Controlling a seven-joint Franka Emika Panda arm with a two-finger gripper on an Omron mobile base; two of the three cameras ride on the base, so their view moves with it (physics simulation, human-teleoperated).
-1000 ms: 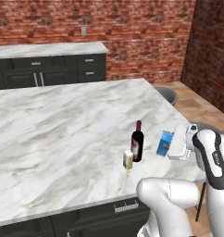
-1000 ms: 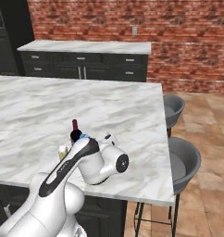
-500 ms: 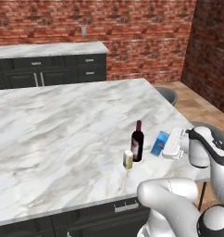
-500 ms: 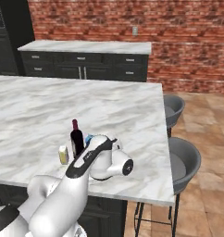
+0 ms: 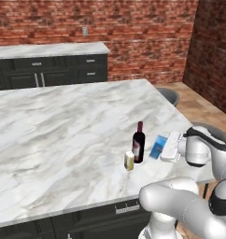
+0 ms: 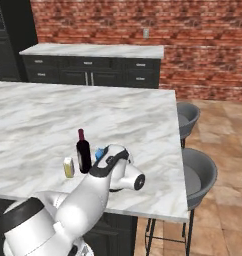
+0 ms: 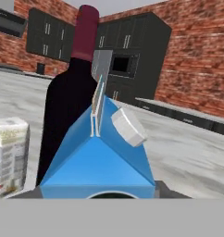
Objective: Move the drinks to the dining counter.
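The gripper [image 5: 165, 148] holds the blue carton [image 5: 158, 146] near the front edge of the dining counter [image 5: 59, 135]; the fingers sit on either side of its body, closed about halfway onto it. In the hand view the blue carton [image 7: 97, 159] sits right at the fingertips, gabled top and white cap facing out. Just beyond the fingers stands the dark wine bottle [image 5: 138, 144], and beside that the small pale-yellow box [image 5: 129, 160].
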